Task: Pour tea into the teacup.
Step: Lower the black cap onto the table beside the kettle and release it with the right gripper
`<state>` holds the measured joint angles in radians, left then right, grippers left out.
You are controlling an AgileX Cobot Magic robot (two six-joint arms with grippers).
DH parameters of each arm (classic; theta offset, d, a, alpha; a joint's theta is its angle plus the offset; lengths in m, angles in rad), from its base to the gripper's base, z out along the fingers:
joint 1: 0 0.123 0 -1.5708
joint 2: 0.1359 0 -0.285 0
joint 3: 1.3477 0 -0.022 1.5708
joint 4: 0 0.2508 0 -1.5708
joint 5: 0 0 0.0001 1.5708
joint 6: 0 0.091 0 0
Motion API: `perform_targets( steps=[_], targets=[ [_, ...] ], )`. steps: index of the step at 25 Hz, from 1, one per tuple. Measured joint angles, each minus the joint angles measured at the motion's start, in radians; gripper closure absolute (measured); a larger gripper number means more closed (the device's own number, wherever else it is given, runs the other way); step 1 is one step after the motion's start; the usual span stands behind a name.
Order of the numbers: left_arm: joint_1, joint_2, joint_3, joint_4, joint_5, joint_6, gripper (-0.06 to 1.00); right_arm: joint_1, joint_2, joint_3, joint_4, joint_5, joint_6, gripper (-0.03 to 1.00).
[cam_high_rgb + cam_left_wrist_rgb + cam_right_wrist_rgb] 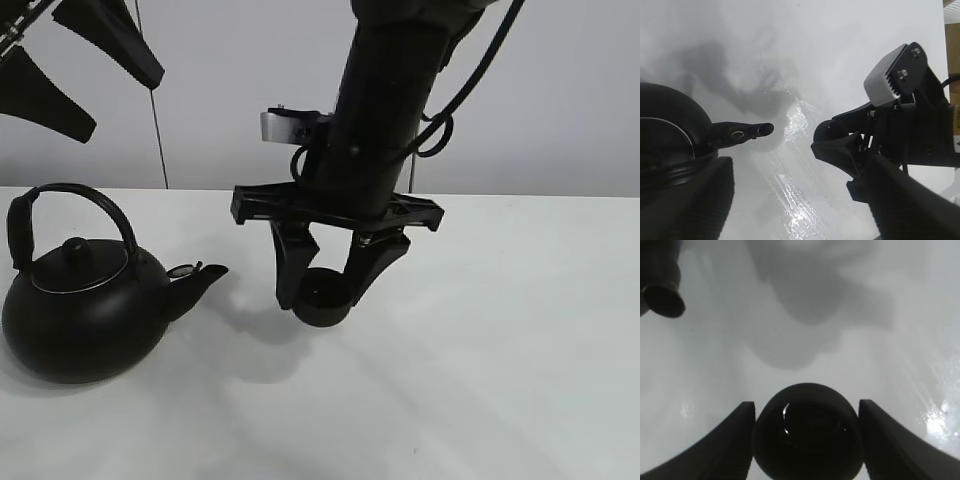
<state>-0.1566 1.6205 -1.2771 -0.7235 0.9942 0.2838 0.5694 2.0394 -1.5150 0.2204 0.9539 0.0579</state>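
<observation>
Teacup (807,435): clasped upright between right fingers (291,265), low at the desk (500,400), just right of the kettle (85,310) spout (200,282), which points toward it. Left fingers (112,38): spread wide, empty, high above the kettle, the nearer arm to it.

Bright overhead light; soft shadows, glare on table (795,122).

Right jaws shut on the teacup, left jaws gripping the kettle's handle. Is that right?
No. The exterior high view shows the left gripper with jaws open, above the kettle, clear of its handle. The right gripper is shut on the teacup.
</observation>
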Motion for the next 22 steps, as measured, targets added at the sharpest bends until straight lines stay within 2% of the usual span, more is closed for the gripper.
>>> perform_targets(
  steps=[14, 22],
  targets=[
    [0.000, 0.000, 0.000, 0.000, -0.007, 0.000, 0.41, 0.011, 0.102, -0.004, 0.014, -0.112, 0.011, 0.57],
    [0.000, 0.000, 0.000, 0.000, -0.007, 0.000, 0.41, 0.013, 0.145, -0.004, 0.030, -0.121, 0.012, 0.57]
  ],
)
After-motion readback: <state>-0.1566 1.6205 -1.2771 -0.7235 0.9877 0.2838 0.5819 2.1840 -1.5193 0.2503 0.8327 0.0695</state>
